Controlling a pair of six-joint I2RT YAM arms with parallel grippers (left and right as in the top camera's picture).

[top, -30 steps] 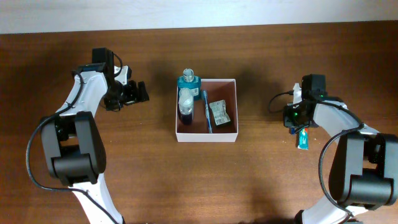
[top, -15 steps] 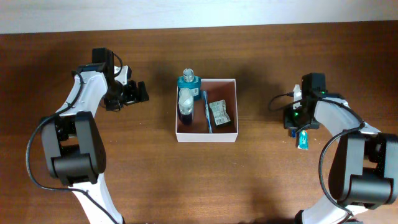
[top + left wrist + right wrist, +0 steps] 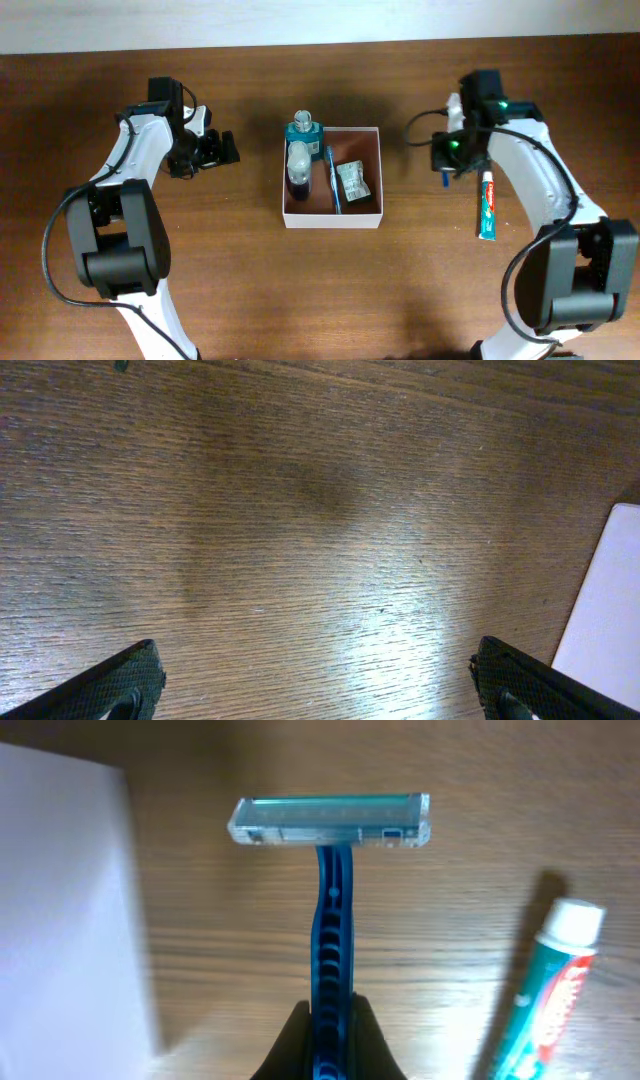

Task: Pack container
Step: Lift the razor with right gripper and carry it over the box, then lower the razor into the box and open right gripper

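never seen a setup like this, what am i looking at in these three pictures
Two robot arms sit at a wooden table. The overhead picture looks down from above; the other two come from small cameras on each wrist. In the middle stands a white-walled container holding toiletries, including a bottle and a small packet. The right gripper is shut on a blue razor; a toothpaste tube lies on the table nearby. The left gripper is open and holds nothing.
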